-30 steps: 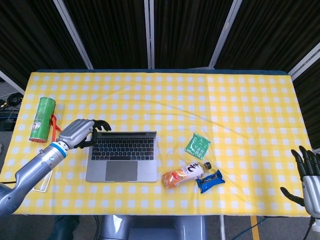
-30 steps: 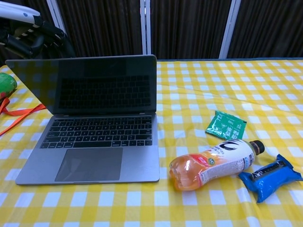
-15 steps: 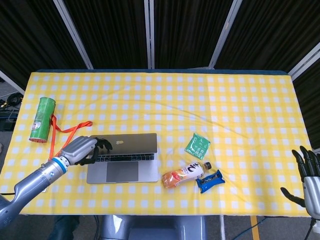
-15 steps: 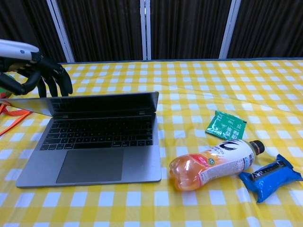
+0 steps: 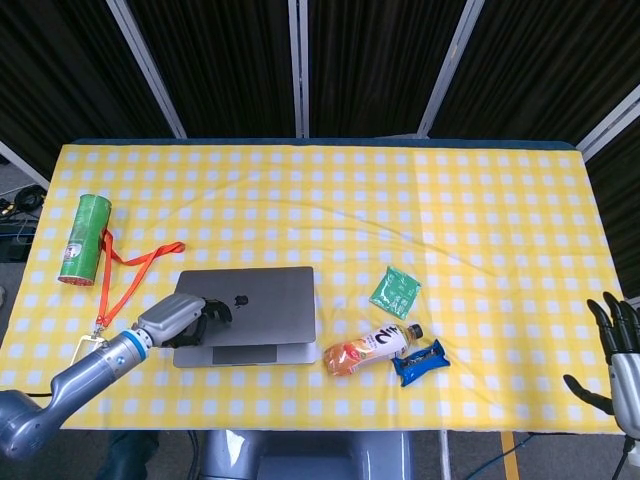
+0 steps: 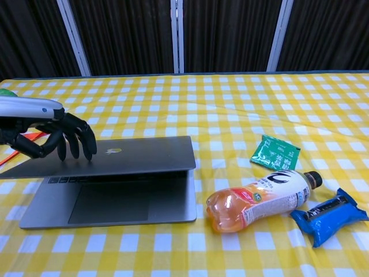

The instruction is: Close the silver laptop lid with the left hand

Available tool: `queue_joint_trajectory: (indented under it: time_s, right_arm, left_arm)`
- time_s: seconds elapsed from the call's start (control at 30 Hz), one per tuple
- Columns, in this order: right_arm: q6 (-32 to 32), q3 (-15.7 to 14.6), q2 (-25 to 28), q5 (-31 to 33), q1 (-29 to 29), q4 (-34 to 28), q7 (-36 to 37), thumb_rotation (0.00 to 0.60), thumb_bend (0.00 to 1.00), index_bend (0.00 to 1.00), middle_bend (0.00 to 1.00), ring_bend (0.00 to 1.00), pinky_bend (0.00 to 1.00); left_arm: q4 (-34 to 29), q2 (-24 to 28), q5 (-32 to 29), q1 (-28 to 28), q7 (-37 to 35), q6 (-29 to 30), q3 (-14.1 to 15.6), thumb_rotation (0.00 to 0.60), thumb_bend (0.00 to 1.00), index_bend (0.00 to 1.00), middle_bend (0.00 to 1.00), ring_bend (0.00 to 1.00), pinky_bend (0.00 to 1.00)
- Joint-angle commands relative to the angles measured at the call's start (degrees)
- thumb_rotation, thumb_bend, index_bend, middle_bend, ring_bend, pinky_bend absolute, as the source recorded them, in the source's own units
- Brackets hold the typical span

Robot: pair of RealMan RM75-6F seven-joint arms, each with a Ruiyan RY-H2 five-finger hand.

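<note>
The silver laptop (image 5: pixel 255 305) (image 6: pixel 138 158) sits at the front left of the yellow checked table. Its lid is tilted low over the base, with a narrow gap still showing the trackpad edge (image 6: pixel 109 202). My left hand (image 5: pixel 185 318) (image 6: pixel 55 135) presses down on the left part of the lid, fingers curled and fingertips touching its top. It holds nothing. My right hand (image 5: pixel 615 350) hangs at the table's front right corner, fingers apart and empty, far from the laptop.
An orange drink bottle (image 5: pixel 372 347) (image 6: pixel 259 199) lies right of the laptop, beside a blue snack pack (image 5: pixel 420 362) (image 6: pixel 328 217) and a green sachet (image 5: pixel 395 291) (image 6: pixel 275 152). A green can (image 5: pixel 82 238) and an orange lanyard (image 5: pixel 130 270) lie at the left.
My left hand has pushed the lid from upright down to nearly flat over the base, moving toward the table's front. The right hand has stayed still.
</note>
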Motion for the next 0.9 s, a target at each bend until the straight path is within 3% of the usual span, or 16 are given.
queue_joint_trajectory:
  time_s: [0.03, 0.63, 0.9]
  right_arm:
    - [-0.04, 0.03, 0.07, 0.07, 0.02, 0.02, 0.15, 0.600, 0.00, 0.00, 0.00, 0.00, 0.00]
    - [0.05, 0.04, 0.35, 0.10, -0.03, 0.04, 0.76, 0.600, 0.00, 0.00, 0.00, 0.00, 0.00]
    - [0.07, 0.05, 0.50, 0.20, -0.06, 0.11, 1.18, 0.600, 0.00, 0.00, 0.00, 0.00, 0.00]
  left_arm:
    - [1.49, -2.07, 0.14, -0.21, 0.19, 0.12, 1.03, 0.600, 1.00, 0.32, 0.30, 0.30, 0.34]
    - [4.73, -7.29, -2.80, -1.56, 2.45, -1.34, 3.89, 0.600, 1.00, 0.32, 0.30, 0.30, 0.34]
    - [1.92, -5.00, 0.74, 0.45, 0.38, 5.57, 2.36, 0.600, 1.00, 0.32, 0.30, 0.30, 0.34]
